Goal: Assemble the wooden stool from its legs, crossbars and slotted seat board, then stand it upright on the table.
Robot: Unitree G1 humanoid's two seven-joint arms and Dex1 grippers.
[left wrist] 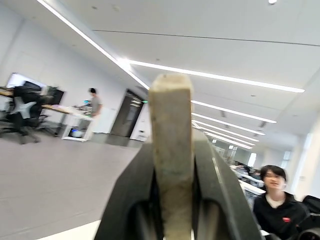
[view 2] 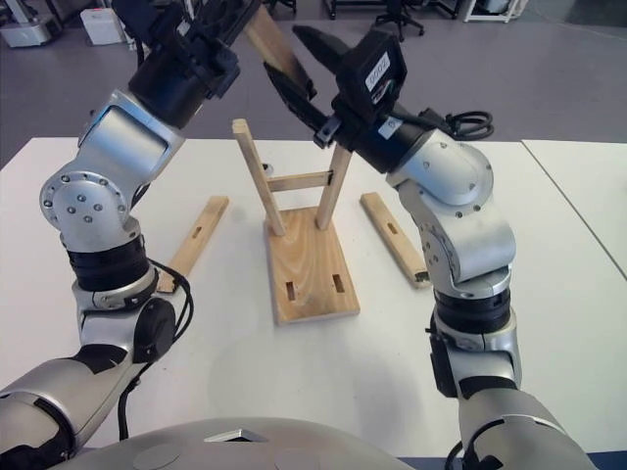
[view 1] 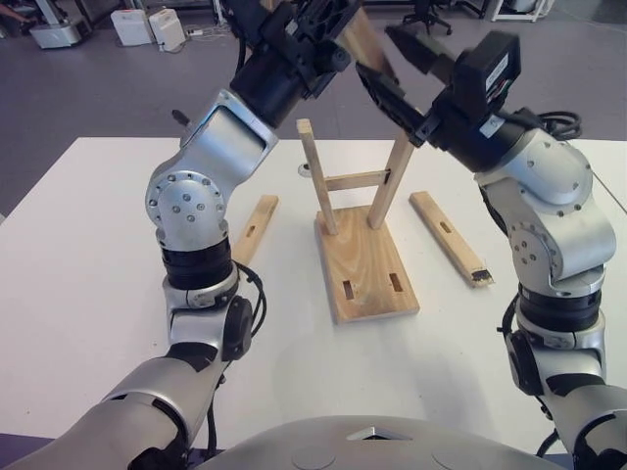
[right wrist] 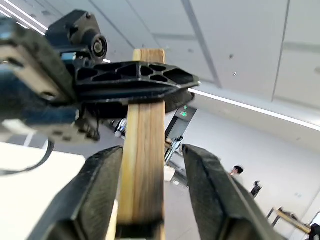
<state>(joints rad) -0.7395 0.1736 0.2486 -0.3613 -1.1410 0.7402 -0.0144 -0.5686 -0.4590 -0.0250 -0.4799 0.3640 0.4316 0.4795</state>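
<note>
My left pincer (left wrist: pixel 172 167) is clamped on a wooden crossbar (right wrist: pixel 145 120) raised above the seat board (view 1: pixel 370 279) on the table (view 1: pixel 98 255), and its long axis runs between my right pincer's (right wrist: pixel 150 170) spread fingers, touching neither.

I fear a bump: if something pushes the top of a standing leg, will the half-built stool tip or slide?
Tipping seems unlikely: the seat board lies flat and wide on the table. The two legs lean, so a high push may rock them loose, though the crossbar joins them.
</note>
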